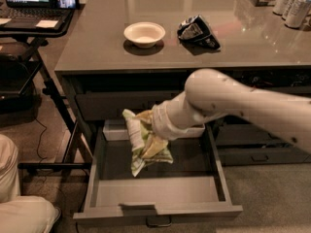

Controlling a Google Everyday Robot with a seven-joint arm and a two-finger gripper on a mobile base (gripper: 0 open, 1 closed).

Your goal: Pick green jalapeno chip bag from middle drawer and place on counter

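Observation:
The green jalapeno chip bag point(142, 142) is light green with a white panel and hangs crumpled in the air above the open middle drawer point(155, 192). My gripper point(148, 132) is shut on the bag's upper part, and the bag hides most of its fingers. The white arm reaches in from the right, at about the height of the drawer opening under the counter point(194, 47). The drawer is pulled out wide and its dark floor shows below the bag.
On the counter stand a white bowl point(144, 34), a black-and-silver chip bag point(197, 31) and cans point(291, 4) at the far right. A laptop stand point(34, 23) is at the left. A white tray point(114, 130) lies at the drawer's back.

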